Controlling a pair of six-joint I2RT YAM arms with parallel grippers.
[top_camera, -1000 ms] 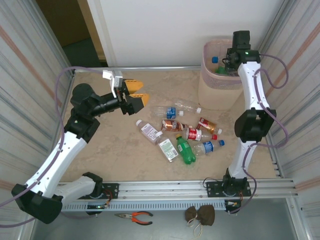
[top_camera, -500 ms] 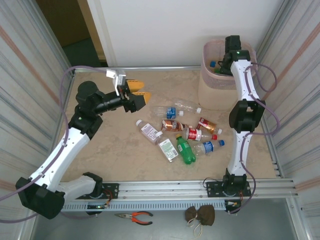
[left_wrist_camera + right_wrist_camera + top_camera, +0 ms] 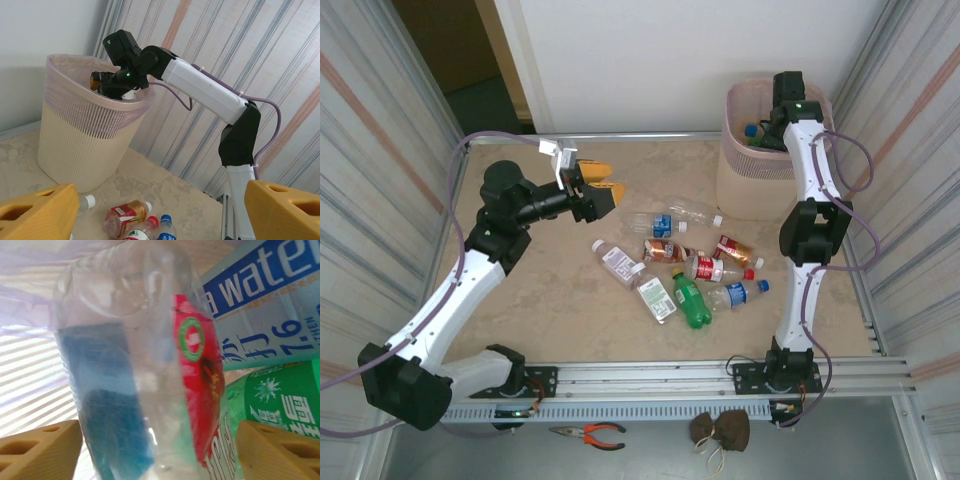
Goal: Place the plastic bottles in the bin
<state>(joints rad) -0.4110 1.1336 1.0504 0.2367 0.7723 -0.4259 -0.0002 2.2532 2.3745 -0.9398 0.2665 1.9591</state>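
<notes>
Several plastic bottles (image 3: 690, 270) lie scattered on the table's middle, also low in the left wrist view (image 3: 125, 217). The pale pink bin (image 3: 745, 185) stands at the back right corner (image 3: 75, 145). My right gripper (image 3: 767, 128) reaches down inside its rim (image 3: 107, 82). Its jaws stand open, with a clear bottle with a red and blue label (image 3: 135, 380) loose between the fingers (image 3: 160, 450), over a blue-labelled water bottle (image 3: 260, 300) and a green bottle (image 3: 280, 400). My left gripper (image 3: 608, 186) hovers open and empty above the table's back left (image 3: 160, 220).
Striped walls close in the table on the left and right, and a white wall stands behind. A metal rail runs along the near edge (image 3: 650, 375). Pliers (image 3: 588, 433) and a small brown bag (image 3: 720, 430) lie below the rail.
The right gripper moved down into the bin and its jaws opened around the clear bottle. The left arm moved slightly right and down, still open.
</notes>
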